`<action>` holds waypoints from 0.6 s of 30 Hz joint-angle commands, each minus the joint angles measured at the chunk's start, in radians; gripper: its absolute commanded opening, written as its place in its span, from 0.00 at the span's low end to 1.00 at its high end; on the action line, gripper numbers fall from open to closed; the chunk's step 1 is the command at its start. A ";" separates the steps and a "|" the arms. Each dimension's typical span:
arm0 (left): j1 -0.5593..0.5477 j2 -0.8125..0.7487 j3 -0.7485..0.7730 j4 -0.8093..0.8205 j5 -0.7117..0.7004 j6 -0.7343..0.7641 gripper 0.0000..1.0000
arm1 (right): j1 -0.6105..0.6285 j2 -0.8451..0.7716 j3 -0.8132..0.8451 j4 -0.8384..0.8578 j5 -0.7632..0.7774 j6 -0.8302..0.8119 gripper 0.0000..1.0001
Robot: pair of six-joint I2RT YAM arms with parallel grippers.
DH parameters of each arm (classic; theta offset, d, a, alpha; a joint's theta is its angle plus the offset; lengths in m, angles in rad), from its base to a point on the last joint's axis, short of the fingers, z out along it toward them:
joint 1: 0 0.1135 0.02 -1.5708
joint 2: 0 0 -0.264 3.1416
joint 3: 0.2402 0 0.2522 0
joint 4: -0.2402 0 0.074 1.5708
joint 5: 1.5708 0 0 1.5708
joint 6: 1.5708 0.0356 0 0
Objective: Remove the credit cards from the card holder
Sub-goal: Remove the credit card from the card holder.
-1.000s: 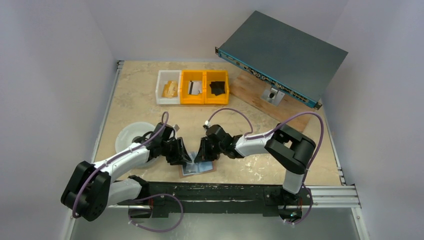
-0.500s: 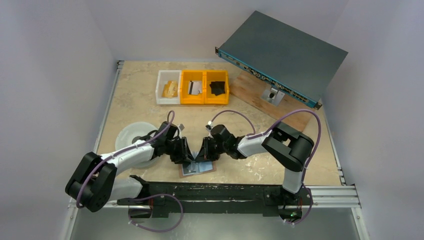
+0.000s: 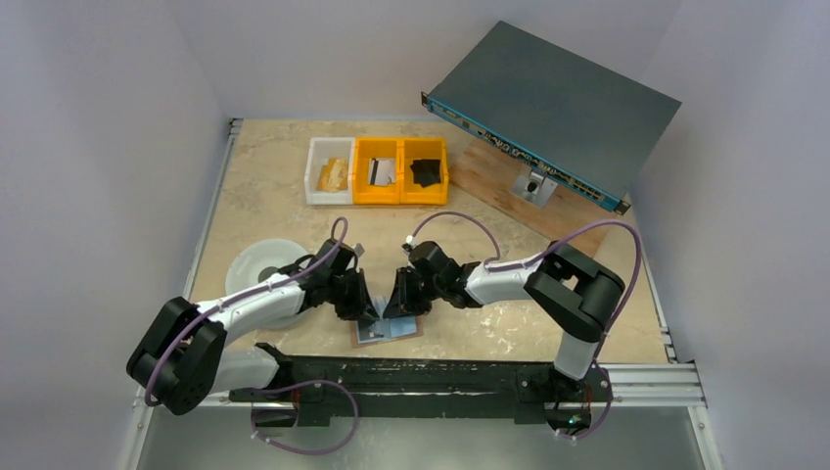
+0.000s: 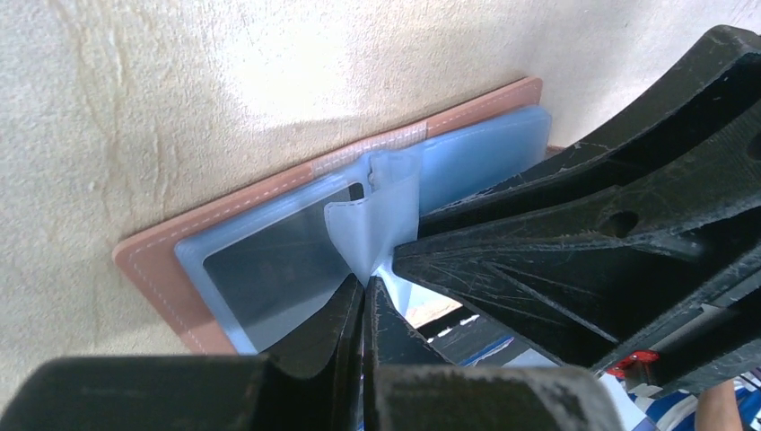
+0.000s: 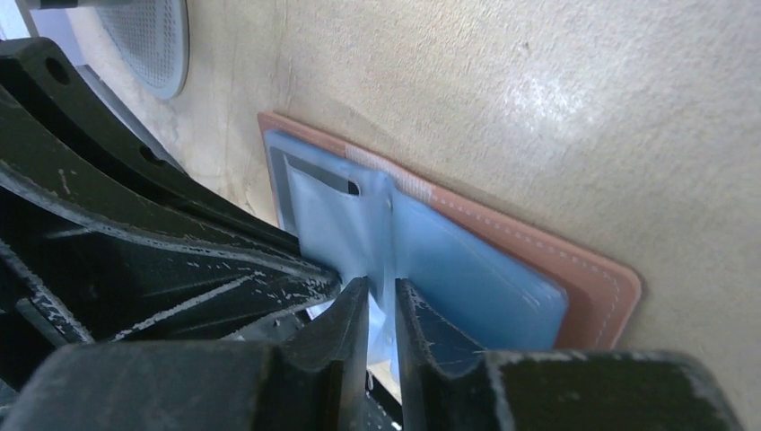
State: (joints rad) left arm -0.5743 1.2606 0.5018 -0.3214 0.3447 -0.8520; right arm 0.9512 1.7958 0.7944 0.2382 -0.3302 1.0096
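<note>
The pinkish-tan card holder (image 3: pixel 393 332) lies open on the table near the front edge, pale blue inner faces up. A pale blue inner leaf (image 4: pixel 377 229) stands raised from its fold. My left gripper (image 4: pixel 365 285) is shut on that leaf's edge. My right gripper (image 5: pixel 381 292) comes from the other side, its jaws a narrow gap apart with the same leaf (image 5: pixel 359 224) between them. Both grippers meet tip to tip above the holder (image 4: pixel 153 269). A grey shiny face (image 4: pixel 269 269) shows in one pocket window; I cannot tell whether it is one of the credit cards.
A white bin (image 3: pixel 330 171) and two yellow bins (image 3: pixel 377 168) stand in a row at the back. A white round dish (image 3: pixel 256 262) lies left of the arms. A grey rack unit (image 3: pixel 553 103) rests tilted on a wooden board (image 3: pixel 494 176) at back right.
My left gripper has shut on the blue leaf. My right gripper, shut before, has parted its jaws a little. Both arms have stayed over the holder.
</note>
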 commanded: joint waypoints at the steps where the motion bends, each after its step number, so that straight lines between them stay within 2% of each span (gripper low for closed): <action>1: -0.003 -0.060 0.060 -0.065 -0.053 0.024 0.00 | 0.004 -0.091 0.049 -0.148 0.060 -0.054 0.19; 7: -0.006 -0.100 0.096 -0.121 -0.047 0.047 0.00 | 0.005 -0.201 0.103 -0.267 0.134 -0.082 0.30; 10: -0.018 -0.098 0.114 -0.128 -0.037 0.052 0.01 | 0.004 -0.240 0.112 -0.327 0.184 -0.096 0.30; 18: -0.084 -0.030 0.164 -0.095 -0.033 0.027 0.13 | 0.004 -0.300 0.076 -0.385 0.250 -0.097 0.30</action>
State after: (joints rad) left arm -0.6296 1.2041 0.6098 -0.4473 0.3058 -0.8192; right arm 0.9546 1.5421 0.8764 -0.0952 -0.1440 0.9295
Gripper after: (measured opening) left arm 0.108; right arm 0.303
